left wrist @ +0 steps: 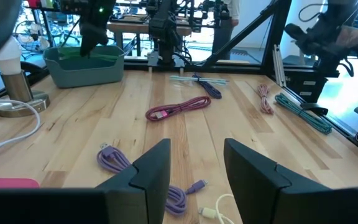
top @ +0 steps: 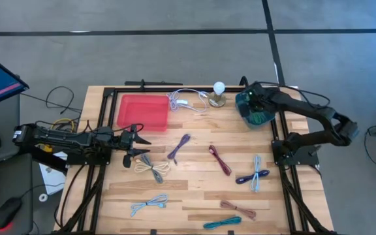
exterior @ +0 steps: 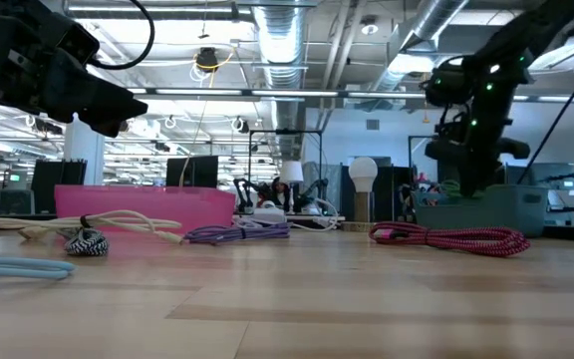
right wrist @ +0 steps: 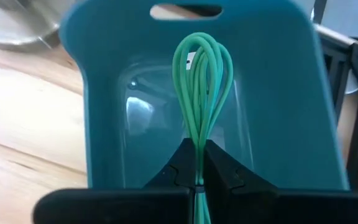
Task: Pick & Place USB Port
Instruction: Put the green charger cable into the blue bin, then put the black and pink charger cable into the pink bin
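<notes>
1. Step in hand, as judged: placing. The right end effector [right wrist: 199, 167] is pinched shut on a looped green cable [right wrist: 201, 81], whose loops stand out ahead of the fingertips over the teal bin [right wrist: 291, 106].
2. To do it well: keep the pinch closed until the loops are below the bin's rim, then open fully and lift straight up so no strand snags a finger. The bundle is springy, so a release from too high may let it bounce or drape over the wall.
3. The high view puts the right end effector [top: 252, 103] directly above the teal bin [top: 248, 121] at the table's far right side, just beside the light bulb on its stand [top: 219, 93]. Whether the cable touches the bin floor cannot be told.
4. The left end effector [top: 138, 145] hovers with its fingers apart, holding nothing, low over the table near the red tray [top: 142, 111].
5. Nearest to it: a cream cable [left wrist: 219, 210] just past its fingertips and a purple cable [left wrist: 143, 180] beside it; further ahead lies a magenta cable [left wrist: 178, 109].
6. Other cables are scattered across the table [top: 194, 189], well apart from the right end effector.
</notes>
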You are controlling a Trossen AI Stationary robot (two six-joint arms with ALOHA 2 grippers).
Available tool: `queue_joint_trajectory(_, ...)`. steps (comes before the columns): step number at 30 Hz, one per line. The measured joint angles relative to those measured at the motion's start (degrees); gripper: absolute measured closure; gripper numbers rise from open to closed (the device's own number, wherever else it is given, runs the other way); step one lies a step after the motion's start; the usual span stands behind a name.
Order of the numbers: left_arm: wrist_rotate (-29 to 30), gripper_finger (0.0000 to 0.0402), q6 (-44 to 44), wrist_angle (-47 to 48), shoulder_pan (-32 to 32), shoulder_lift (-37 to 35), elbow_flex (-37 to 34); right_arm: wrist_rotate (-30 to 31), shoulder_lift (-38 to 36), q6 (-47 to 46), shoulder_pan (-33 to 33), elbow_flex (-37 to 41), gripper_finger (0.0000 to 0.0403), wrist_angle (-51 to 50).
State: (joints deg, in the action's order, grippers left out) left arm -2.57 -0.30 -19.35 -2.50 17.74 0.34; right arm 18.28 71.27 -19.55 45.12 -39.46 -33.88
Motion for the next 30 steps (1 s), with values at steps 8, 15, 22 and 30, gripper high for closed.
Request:
queue_joint_trajectory(8, 0.0, 0.0253, 0.0, 0.0, 0.0, 0.01, 0.0, 0.0, 5.01, 0.0, 0.0, 0.0, 0.0402, 0.19)
queue_joint_trajectory(15, 0.0, 0.0253, 0.0, 0.0, 0.01, 0.01, 0.0, -0.04, 6.03, 0.02, -0.08, 0.02, 0.0383, 1.62)
queue_joint_trajectory(22, 0.0, 0.0253, 0.0, 0.0, 0.02, 0.0, 0.0, -0.09, 5.88, 0.02, -0.04, 0.02, 0.0324, 1.59)
queue_joint_trajectory(30, 0.0, 0.0253, 0.0, 0.0, 0.01, 0.0, 0.0, -3.16, 5.88, 0.55, -0.05, -0.56, 0.0302, 1.09)
